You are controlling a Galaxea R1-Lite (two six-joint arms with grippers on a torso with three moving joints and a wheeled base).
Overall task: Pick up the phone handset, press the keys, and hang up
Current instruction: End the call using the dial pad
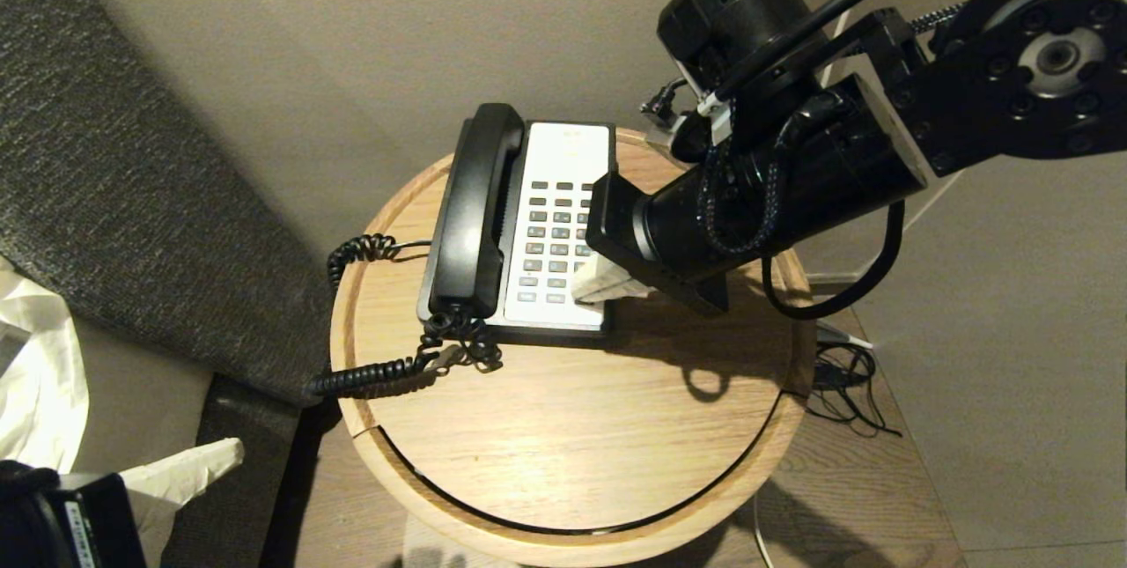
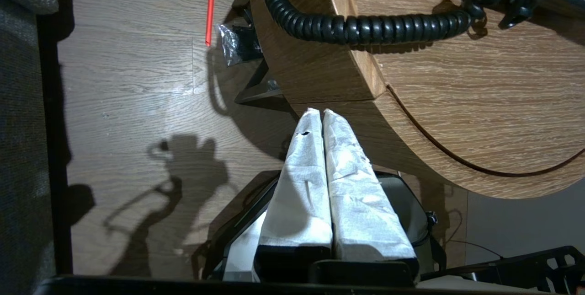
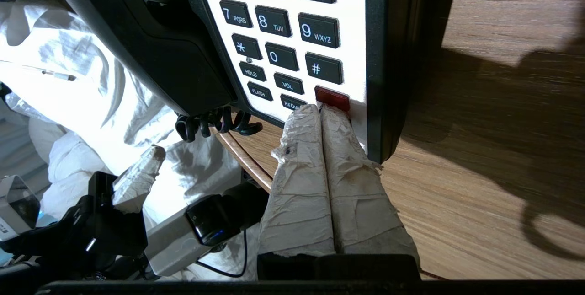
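The black phone handset (image 1: pixel 475 207) lies in its cradle on the left side of the phone base, on the round wooden table (image 1: pixel 572 436). Its coiled cord (image 1: pixel 387 374) hangs over the table's left edge and also shows in the left wrist view (image 2: pixel 365 27). The keys (image 1: pixel 556 233) sit on the white faceplate. My right gripper (image 3: pixel 321 108) is shut and empty. Its taped tips rest at the faceplate's near edge, just below the red key (image 3: pixel 332 98), and show in the head view (image 1: pixel 607 282). My left gripper (image 2: pixel 318 113) is shut and empty, low beside the table's left front edge (image 1: pixel 233 449).
A grey upholstered bed frame runs along the left. White bedding lies beside it. Loose cables (image 1: pixel 845 383) lie on the floor right of the table. A red straw (image 2: pixel 211 7) and a plastic wrapper (image 2: pixel 228 45) lie on the floor.
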